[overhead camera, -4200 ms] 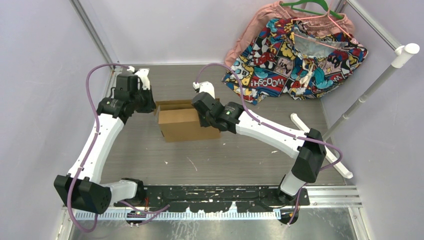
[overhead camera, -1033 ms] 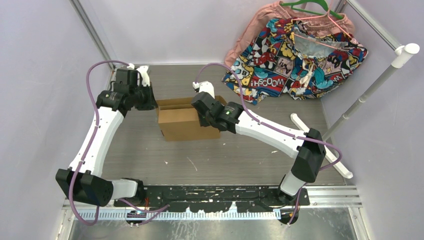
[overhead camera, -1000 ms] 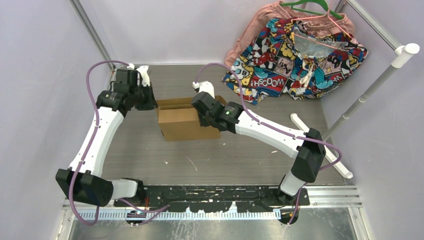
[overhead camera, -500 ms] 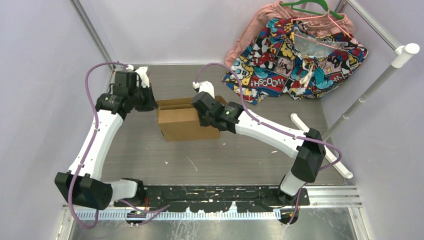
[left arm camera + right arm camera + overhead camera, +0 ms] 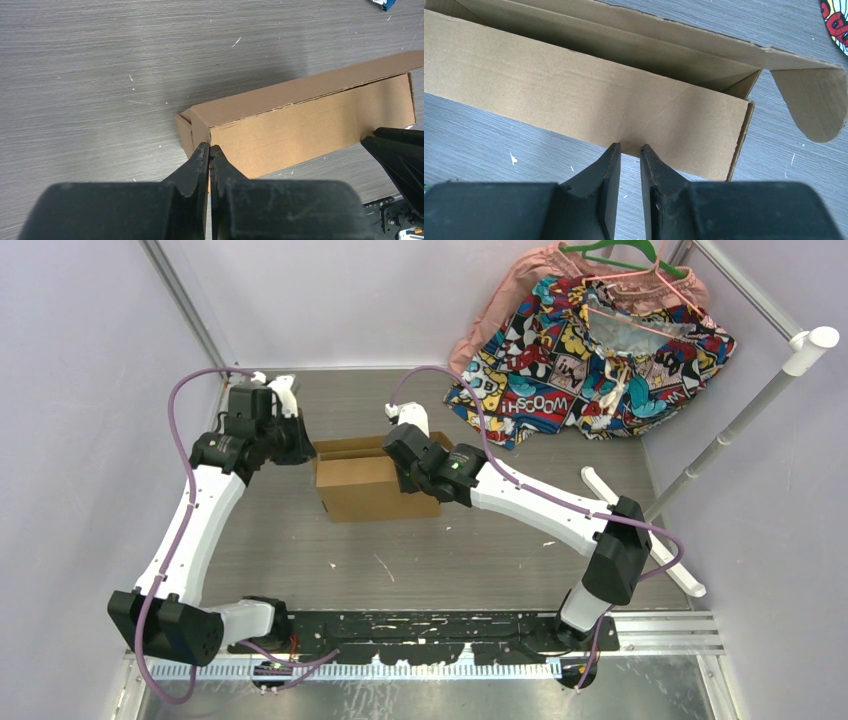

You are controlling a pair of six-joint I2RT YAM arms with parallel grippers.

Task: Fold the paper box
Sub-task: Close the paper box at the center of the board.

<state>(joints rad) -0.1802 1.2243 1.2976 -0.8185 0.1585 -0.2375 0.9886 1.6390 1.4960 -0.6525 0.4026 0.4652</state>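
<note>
Plain brown corrugated cardboard box [image 5: 365,490] sat on the grey wood-grain bench [image 5: 450,560], partly folded with its top open. One rounded flap [image 5: 819,100] splayed flat off one end. Left gripper [image 5: 209,150] was clenched tight with nothing visible between the fingers, tips against the box's far-left corner. Right gripper [image 5: 629,150] had its jaws a narrow slit apart with nothing in the gap, tips at the lower edge of one long box panel. Colourful comic-print cloth [image 5: 600,350] lay well beyond the box's far-right corner.

text: upside-down comic lettering, roughly "WOOSH!" | on: comic-print cloth [image 5: 540,390] | other text: none legible
</note>
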